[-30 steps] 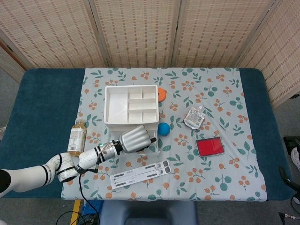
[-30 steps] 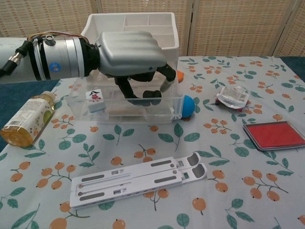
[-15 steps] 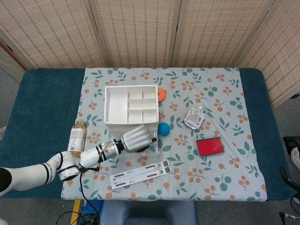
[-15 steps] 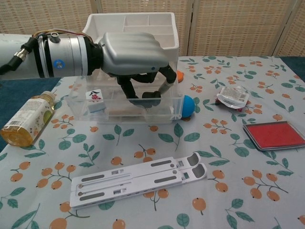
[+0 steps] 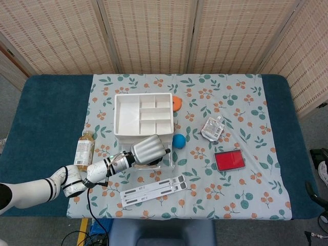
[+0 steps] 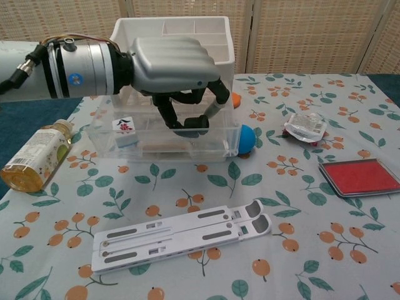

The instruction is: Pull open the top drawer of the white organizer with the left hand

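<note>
A blue table carries a leaf-and-orange-patterned cloth.

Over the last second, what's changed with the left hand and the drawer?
The left hand has barely moved, its curled fingers still at the clear drawer. Whether it holds anything is unclear. The drawer stayed pulled out; the bottle, blue ball and folding stand haven't moved.
</note>
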Controlling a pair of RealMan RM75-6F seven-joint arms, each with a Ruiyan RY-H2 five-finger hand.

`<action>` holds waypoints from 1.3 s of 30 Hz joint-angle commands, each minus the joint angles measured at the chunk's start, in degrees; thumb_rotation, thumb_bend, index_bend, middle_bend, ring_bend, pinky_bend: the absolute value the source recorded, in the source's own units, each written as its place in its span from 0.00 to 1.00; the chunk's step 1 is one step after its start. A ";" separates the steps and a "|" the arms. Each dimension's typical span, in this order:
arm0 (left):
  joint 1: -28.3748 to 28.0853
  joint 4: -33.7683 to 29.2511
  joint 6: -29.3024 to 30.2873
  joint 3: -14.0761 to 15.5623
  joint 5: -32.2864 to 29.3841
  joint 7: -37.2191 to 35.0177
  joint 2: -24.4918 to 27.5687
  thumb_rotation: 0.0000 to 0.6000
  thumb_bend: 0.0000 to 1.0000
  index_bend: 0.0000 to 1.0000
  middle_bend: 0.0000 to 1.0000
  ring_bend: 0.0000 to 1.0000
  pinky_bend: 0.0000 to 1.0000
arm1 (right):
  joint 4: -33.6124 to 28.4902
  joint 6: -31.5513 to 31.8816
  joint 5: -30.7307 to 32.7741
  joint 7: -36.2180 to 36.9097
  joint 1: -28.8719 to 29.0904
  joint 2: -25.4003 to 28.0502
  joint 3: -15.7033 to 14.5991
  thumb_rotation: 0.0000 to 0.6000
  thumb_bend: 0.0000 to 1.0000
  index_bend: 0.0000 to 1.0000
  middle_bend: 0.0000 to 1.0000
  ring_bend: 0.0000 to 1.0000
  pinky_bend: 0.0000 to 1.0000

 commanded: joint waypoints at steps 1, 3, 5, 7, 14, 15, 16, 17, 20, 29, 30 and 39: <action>0.63 -0.39 1.29 -0.09 -0.15 -1.00 0.55 1.00 0.26 0.58 0.97 1.00 1.00 | 0.03 -0.09 -0.04 -0.02 0.10 -0.01 0.04 1.00 0.37 0.00 0.08 0.03 0.08; 1.30 -1.05 2.77 -0.19 -0.08 -1.56 1.42 1.00 0.26 0.58 0.97 1.00 1.00 | 0.06 -0.26 -0.01 0.02 0.24 -0.04 0.12 1.00 0.37 0.00 0.08 0.03 0.08; 2.09 -1.92 4.34 -0.27 -0.01 -1.98 2.38 1.00 0.26 0.58 0.97 1.00 1.00 | 0.12 -0.43 -0.01 0.08 0.39 -0.04 0.18 1.00 0.37 0.00 0.08 0.03 0.08; 3.15 -3.12 6.19 -0.32 0.02 -2.49 3.69 1.00 0.26 0.58 0.97 1.00 1.00 | 0.19 -0.66 -0.09 0.14 0.61 -0.08 0.23 1.00 0.37 0.00 0.08 0.03 0.08; 8.31 -7.44 13.72 0.46 0.69 -3.74 8.32 1.00 0.26 0.58 0.97 1.00 1.00 | 0.57 -1.30 -0.35 0.42 1.24 -0.26 0.34 1.00 0.37 0.00 0.08 0.03 0.08; 9.43 -8.08 15.26 0.76 0.98 -3.83 9.13 1.00 0.26 0.58 0.97 1.00 1.00 | 0.61 -1.37 -0.40 0.46 1.31 -0.27 0.34 1.00 0.37 0.00 0.08 0.03 0.08; 10.28 -8.54 16.36 1.00 1.18 -3.94 9.70 1.00 0.26 0.58 0.97 1.00 1.00 | 0.66 -1.40 -0.42 0.48 1.36 -0.28 0.35 1.00 0.37 0.00 0.08 0.03 0.08; 11.16 -8.97 17.43 1.25 1.31 -4.05 10.27 1.00 0.26 0.58 0.97 1.00 1.00 | 0.69 -1.39 -0.47 0.51 1.40 -0.30 0.36 1.00 0.37 0.00 0.08 0.03 0.08; 14.47 -10.30 20.70 2.04 0.98 -4.27 12.07 1.00 0.26 0.58 0.97 1.00 1.00 | 0.77 -1.38 -0.63 0.60 1.51 -0.38 0.36 1.00 0.37 0.00 0.08 0.03 0.08; 22.06 -10.88 22.88 5.31 -1.96 -5.09 14.40 1.00 0.26 0.58 0.97 1.00 1.00 | 0.74 -1.57 -1.08 0.57 1.88 -0.41 0.28 1.00 0.37 0.00 0.08 0.03 0.08; 22.63 -10.82 23.05 5.93 -1.40 -4.71 14.42 1.00 0.26 0.58 0.97 1.00 1.00 | 0.71 -1.61 -1.10 0.51 1.92 -0.43 0.27 1.00 0.37 0.00 0.08 0.03 0.08; 27.07 -10.26 26.00 8.04 1.87 -3.00 12.68 1.00 0.26 0.58 0.97 1.00 1.00 | -0.03 -1.65 -1.42 -0.33 2.18 -0.30 0.25 1.00 0.37 0.00 0.08 0.03 0.08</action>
